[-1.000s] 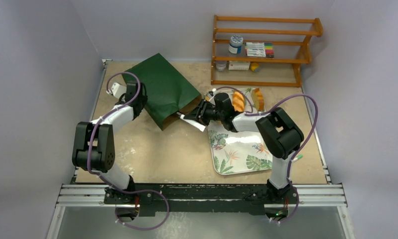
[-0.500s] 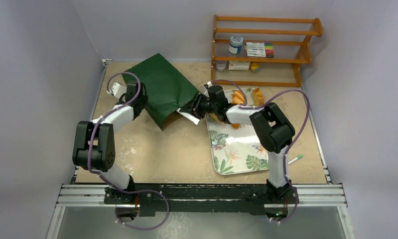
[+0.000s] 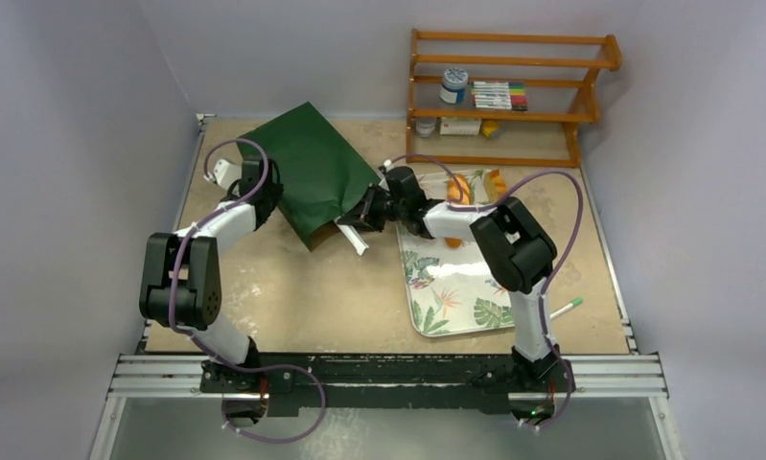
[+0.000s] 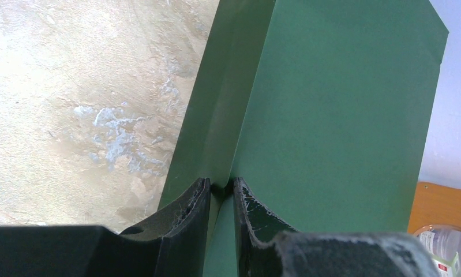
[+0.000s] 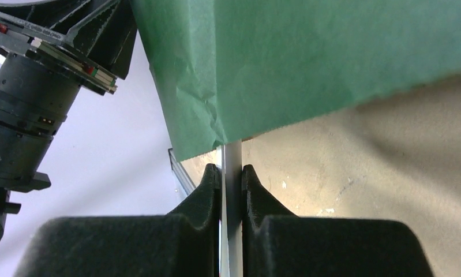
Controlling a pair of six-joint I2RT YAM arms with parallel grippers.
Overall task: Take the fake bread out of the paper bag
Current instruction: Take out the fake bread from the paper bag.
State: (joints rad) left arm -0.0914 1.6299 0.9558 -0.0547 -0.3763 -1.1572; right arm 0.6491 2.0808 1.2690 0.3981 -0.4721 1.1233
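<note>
Your left gripper (image 4: 221,187) pinches a fold of the paper bag (image 3: 312,172) at its nine-o'clock edge; your right gripper (image 5: 232,170) clamps a thin white strip (image 5: 232,151) at its five-o'clock mouth.

You will find the paper bag (image 3: 312,172) matt green, lightly creased. Your table (image 3: 312,297) is rough; the rack (image 3: 513,38), smooth varnished wood; the tray (image 3: 455,287), glossy; the left gripper (image 4: 221,183), scuffed matt black plastic. The white strip (image 5: 232,161) looks smooth, possibly the handle of a pair of tongs.

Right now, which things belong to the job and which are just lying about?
Job: bag, pinched by left gripper; white strip at its mouth, in right gripper; bread on tray.
Lying about: shelf, jar, markers, pen.
</note>
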